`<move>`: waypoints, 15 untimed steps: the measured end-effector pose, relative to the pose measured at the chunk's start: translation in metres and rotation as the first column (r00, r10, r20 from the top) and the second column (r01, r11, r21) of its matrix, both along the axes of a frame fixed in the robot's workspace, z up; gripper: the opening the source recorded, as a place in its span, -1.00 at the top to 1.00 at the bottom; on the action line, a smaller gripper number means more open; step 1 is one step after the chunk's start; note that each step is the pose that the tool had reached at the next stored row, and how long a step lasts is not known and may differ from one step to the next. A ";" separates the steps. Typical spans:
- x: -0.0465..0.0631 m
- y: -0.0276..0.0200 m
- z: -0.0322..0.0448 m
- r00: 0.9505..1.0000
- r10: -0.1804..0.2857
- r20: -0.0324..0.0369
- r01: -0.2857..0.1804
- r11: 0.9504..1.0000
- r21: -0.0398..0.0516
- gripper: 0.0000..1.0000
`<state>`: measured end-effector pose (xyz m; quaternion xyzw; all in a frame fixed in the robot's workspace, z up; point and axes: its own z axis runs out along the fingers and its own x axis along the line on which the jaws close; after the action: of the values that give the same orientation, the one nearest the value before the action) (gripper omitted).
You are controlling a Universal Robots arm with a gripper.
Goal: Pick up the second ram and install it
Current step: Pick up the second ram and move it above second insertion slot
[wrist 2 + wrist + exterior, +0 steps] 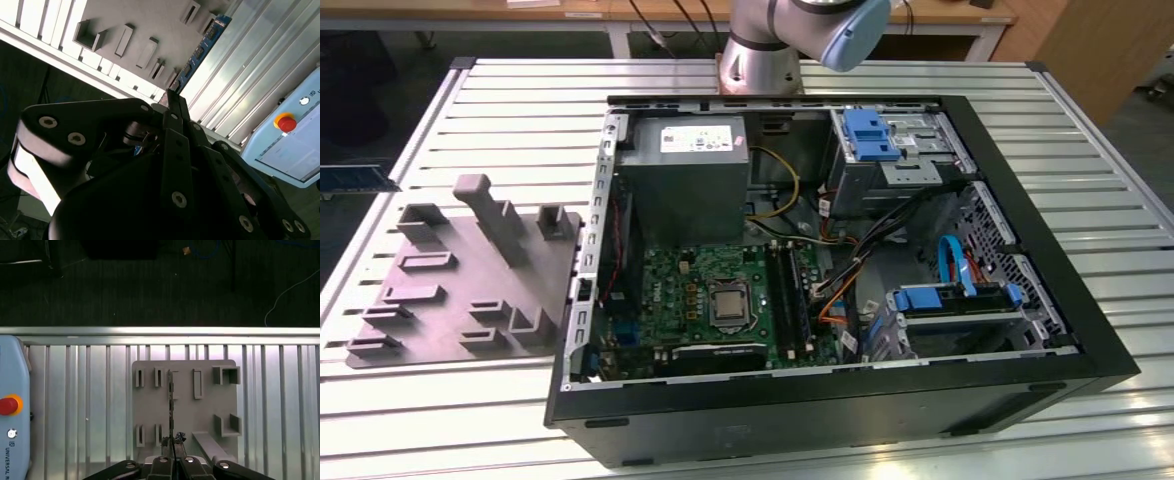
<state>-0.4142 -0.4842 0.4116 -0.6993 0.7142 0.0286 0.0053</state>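
My gripper [172, 442] is shut on the second ram [171, 400], a thin blue circuit-board stick that looks like a dark line edge-on in the first wrist view. It hangs high over the grey fixture plate [210, 412]. In the second wrist view the blue ram [200, 52] reaches out from the closed black fingertips [172, 107] of the gripper [171, 97] toward that plate [150, 20]. In the exterior view the open computer case [827, 400] lies on the slatted table, its green motherboard [674, 290] and black ram slots [787, 290] facing up.
The grey fixture plate [460, 280] with raised holders lies to the exterior view's left of the case. The arm's base [761, 60] stands behind the case. A grey power supply [680, 185] and blue drive brackets [874, 135] sit inside it. A pendant with a red button [10, 405] rests on the table.
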 end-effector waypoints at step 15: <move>0.003 0.0000 0.0122 1.000 0.000 0.000 0.000 1.000 0.000 0.77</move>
<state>-0.4110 -0.4842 0.4238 -0.6993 0.7143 0.0286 0.0053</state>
